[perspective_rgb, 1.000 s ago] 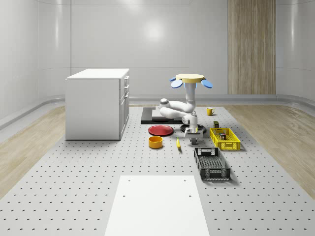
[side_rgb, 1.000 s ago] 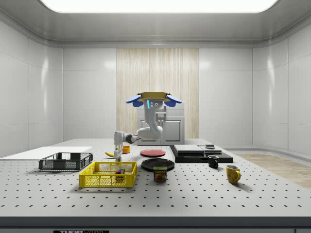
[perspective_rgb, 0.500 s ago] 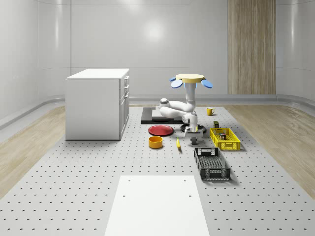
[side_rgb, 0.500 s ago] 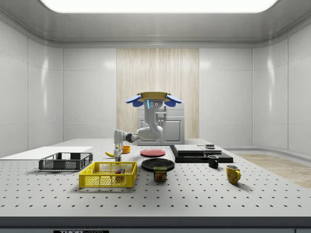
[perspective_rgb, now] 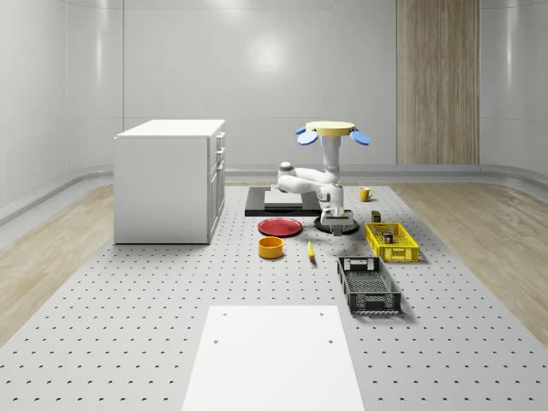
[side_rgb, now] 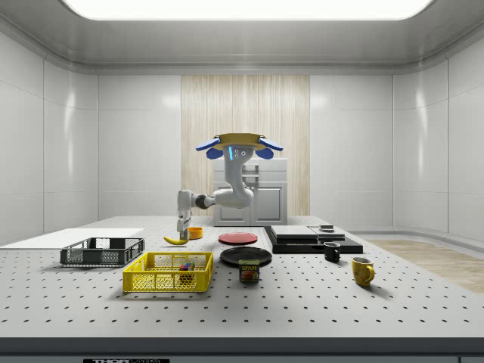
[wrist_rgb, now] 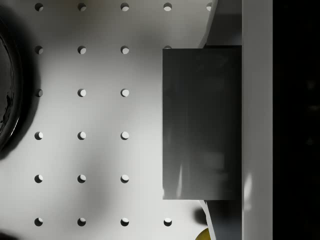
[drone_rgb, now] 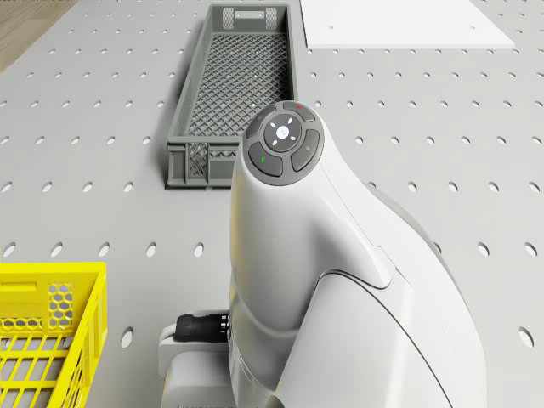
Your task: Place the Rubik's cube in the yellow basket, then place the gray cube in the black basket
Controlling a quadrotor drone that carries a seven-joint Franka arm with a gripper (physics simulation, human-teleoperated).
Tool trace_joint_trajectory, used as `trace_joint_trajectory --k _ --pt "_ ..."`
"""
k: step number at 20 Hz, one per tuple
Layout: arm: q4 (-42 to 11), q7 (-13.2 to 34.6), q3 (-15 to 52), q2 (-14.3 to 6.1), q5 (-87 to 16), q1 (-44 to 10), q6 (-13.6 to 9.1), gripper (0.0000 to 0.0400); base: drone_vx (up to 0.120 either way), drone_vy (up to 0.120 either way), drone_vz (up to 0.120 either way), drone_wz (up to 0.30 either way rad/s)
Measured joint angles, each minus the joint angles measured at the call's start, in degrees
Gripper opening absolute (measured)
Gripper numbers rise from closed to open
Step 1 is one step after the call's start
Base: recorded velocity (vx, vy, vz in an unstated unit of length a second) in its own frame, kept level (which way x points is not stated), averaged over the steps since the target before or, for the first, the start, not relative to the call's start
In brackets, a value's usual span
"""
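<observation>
Wrist view has the gray cube (wrist_rgb: 202,122) clamped in the claw (perspective_rgb: 336,228), hanging clear of the holed table (perspective_rgb: 128,325). The drone (perspective_rgb: 332,130) hovers above and behind the claw, its arm bent down in front of it.

The Rubik's cube (side_rgb: 185,266) already lies in the yellow basket (perspective_rgb: 396,254), so to my eye the step in hand is carrying the gray cube to the black basket (perspective_rgb: 373,301). That basket sits ahead of the claw, toward the near end of the table, a fair way off, and looks long and narrow with mesh walls. I'd keep the cube high enough to clear the near wall, centre it over the basket's middle, and lower it before letting go, so it neither clips the rim nor bounces out. The grip should stay firm until then.

Around it, from big to small: a white cabinet (perspective_rgb: 169,180) stands well off to one side, and a white mat (perspective_rgb: 274,360) lies beyond the black basket. The yellow basket is close beside the claw, and its wall is the one thing that might catch a low swing. A black plate (side_rgb: 246,255) lies just by the claw on the far side, a red plate (perspective_rgb: 280,227) and an orange bowl (perspective_rgb: 271,247) opposite the baskets. The banana (perspective_rgb: 310,250) lies nearest, but beside the route and not across it.
</observation>
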Motion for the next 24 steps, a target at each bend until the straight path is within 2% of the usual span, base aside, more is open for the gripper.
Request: trace_joint_trajectory --k 2,9,14,24 --pt "-0.01 0.0 0.29 -0.07 0.29 0.01 -0.02 0.025 0.0 0.0 0.06 0.0" --pt "-0.03 0.0 0.7 -0.3 0.76 0.02 0.08 0.025 0.0 0.12 0.0 0.0" --pt "-0.03 0.0 0.78 -0.45 0.88 0.02 0.2 0.025 0.112 0.104 0.0 0.0" --pt "-0.03 0.0 0.83 -0.69 1.0 0.01 0.41 0.025 0.12 0.0 0.0 0.0"
